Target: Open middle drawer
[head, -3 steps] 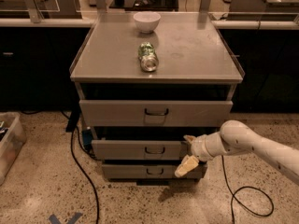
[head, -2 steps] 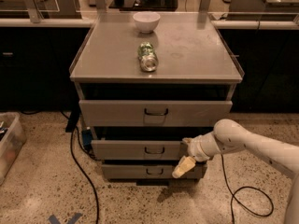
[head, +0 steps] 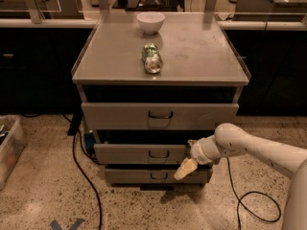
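Observation:
A grey metal cabinet [head: 96,66] has three drawers stacked in its front. The middle drawer [head: 129,154] has a flat grey front of medium height with a small dark wire handle [head: 158,154] at centre. Its front stands a little forward of the cabinet body, with a dark gap above it. My gripper [head: 185,168] is at the right end of the middle drawer's front, low, overlapping the top edge of the bottom drawer [head: 139,176]. It is right of the handle and not on it. My white arm [head: 249,150] reaches in from the right.
The taller top drawer [head: 120,116] sits above. On the cabinet top lie a white bowl [head: 150,22] and a green can [head: 152,59] on its side. Black cables [head: 79,162] run on the floor left and right. A clear bin [head: 9,147] stands at far left.
My gripper and forearm have shifted slightly to the left along the middle drawer's front. The drawers have not visibly moved.

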Controlling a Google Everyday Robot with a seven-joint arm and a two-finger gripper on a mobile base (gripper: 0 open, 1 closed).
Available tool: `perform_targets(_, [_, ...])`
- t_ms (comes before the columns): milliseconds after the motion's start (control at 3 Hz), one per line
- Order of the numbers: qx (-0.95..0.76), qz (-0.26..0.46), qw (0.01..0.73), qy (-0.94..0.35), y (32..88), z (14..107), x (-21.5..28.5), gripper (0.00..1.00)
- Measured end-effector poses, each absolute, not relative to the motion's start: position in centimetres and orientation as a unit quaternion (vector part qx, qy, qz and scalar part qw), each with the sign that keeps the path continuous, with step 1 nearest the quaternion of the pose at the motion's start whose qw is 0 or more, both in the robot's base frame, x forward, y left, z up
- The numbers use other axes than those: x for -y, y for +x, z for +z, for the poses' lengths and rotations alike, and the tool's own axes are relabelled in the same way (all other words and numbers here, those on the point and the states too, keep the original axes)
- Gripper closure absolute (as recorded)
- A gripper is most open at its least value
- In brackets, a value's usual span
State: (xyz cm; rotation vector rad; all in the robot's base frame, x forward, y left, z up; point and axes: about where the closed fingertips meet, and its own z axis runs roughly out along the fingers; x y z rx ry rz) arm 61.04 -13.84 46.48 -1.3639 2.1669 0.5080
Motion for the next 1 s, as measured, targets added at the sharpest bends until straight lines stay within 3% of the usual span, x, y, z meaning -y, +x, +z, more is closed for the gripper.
perform_targets(1000, [-0.815, 0.174, 0.258, -0.489, 65.9, 43.9, 15.1, 0.0])
